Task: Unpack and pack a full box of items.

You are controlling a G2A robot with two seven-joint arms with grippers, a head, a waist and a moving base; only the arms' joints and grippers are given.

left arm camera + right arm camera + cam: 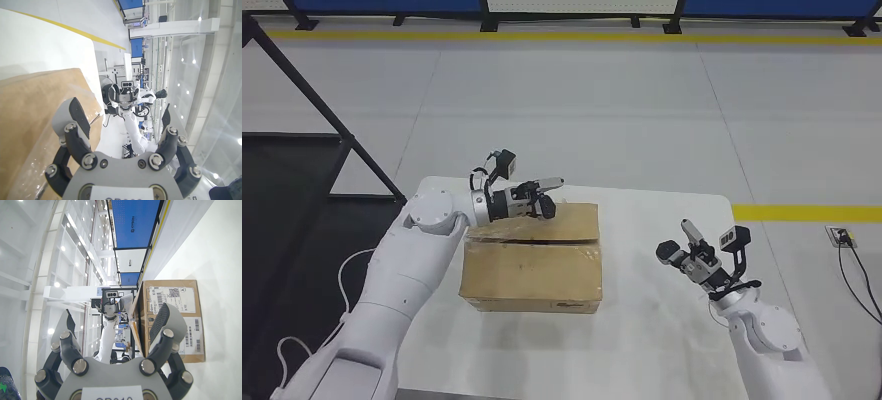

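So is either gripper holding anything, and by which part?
Nothing held. Left gripper is open at the far top edge of the box; right gripper is open, apart from it.

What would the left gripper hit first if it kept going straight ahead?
Probably nothing nearby: the left gripper points just past the cardboard box. Farther along that line is the right gripper, though depth is hard to judge.

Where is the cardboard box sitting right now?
In the top view the cardboard box sits on the white table, toward its left side, with the left claw over its far edge.
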